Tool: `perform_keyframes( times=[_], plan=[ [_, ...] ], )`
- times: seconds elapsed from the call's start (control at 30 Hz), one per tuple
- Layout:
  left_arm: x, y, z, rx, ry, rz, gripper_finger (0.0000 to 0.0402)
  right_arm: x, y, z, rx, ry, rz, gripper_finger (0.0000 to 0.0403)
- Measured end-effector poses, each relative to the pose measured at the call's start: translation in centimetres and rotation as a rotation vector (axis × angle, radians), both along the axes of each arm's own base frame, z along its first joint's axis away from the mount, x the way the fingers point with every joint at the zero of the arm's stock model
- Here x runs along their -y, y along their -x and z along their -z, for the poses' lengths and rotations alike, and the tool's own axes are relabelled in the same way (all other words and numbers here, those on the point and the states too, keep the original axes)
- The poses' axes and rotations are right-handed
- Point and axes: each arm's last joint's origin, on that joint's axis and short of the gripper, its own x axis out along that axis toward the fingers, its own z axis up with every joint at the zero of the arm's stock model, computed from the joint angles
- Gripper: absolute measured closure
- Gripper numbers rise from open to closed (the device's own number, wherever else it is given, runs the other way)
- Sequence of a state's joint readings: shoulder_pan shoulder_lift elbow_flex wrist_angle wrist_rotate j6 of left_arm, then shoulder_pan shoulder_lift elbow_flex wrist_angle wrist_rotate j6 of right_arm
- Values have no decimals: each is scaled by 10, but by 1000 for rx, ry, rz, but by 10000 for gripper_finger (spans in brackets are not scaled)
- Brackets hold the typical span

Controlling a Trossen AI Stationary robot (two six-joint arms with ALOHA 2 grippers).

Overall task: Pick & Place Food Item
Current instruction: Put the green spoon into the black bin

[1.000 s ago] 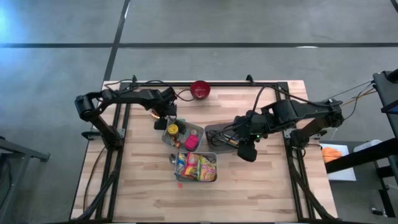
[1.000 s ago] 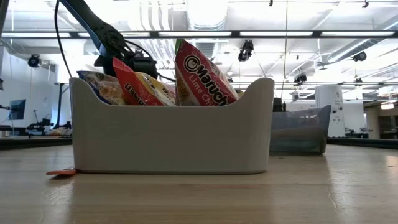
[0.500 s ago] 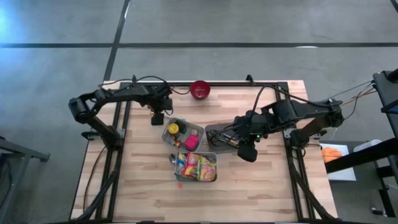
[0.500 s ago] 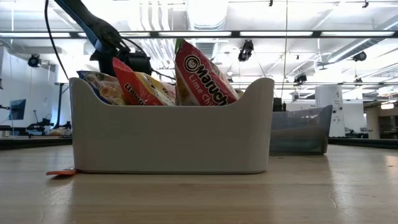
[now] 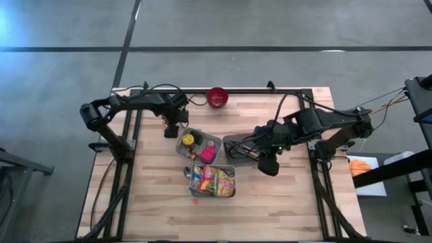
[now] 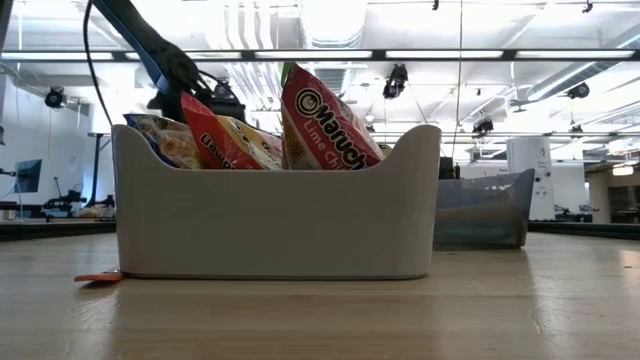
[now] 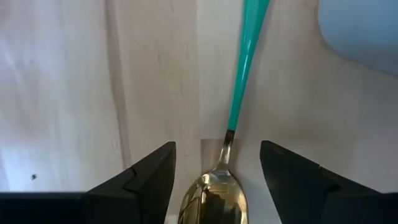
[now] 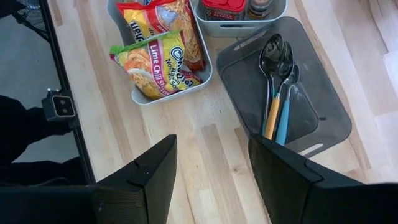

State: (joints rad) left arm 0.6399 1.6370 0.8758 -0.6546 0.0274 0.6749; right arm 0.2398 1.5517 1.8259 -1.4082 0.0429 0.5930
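Noodle packets (image 8: pixel 163 43): three in one white bin (image 8: pixel 176 92); three spoons (image 8: pixel 278 81) in grey tray (image 8: pixel 323 99).

From table height I can read "Maruchan" and, below it, "Lime Chi…" (the rest is cut off by the rim) on the red ramen packet (image 6: pixel 325 120) standing in the white bin (image 6: pixel 275 215). The packet beside it (image 6: pixel 215 140) carries lettering I cannot make out.

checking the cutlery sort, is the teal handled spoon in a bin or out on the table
Out: the teal-handled spoon lies flat on the bare wooden table, between the open left claw's fingers.
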Motion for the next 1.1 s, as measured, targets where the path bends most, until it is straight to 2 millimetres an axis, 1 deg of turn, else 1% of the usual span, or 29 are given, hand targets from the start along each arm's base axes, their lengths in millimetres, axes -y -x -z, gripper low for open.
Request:
perform_keyframes(
  times=[0.23,0.33,0.43,0.6,0.63,0.67,0.9,1.0,1.1],
  plan=[
    [-1,-2,11,-33,27,9,172,-2,0,0,-4,-20,-11,209],
    [-1,-3,13,-37,33,17,193,-2,0,0,-4,-19,-11,209],
    [-1,-3,14,-39,31,19,240,-2,0,0,-4,-20,-11,209],
    [-1,-4,14,-38,20,1,359,-2,0,0,-6,-39,32,209],
    [-2,-4,14,-39,13,-3,379,-2,0,0,-6,-41,35,209],
    [-2,-4,14,-40,7,-23,388,-2,0,0,-6,-40,33,209],
    [-3,-3,10,-45,-17,-111,399,-3,-2,2,-12,-27,11,209],
    [-3,0,6,-56,-49,-148,400,-2,-3,3,-10,-6,-26,209],
    [-1,3,-2,-47,-51,-165,400,-3,-7,6,-16,22,-21,209]
  ],
)
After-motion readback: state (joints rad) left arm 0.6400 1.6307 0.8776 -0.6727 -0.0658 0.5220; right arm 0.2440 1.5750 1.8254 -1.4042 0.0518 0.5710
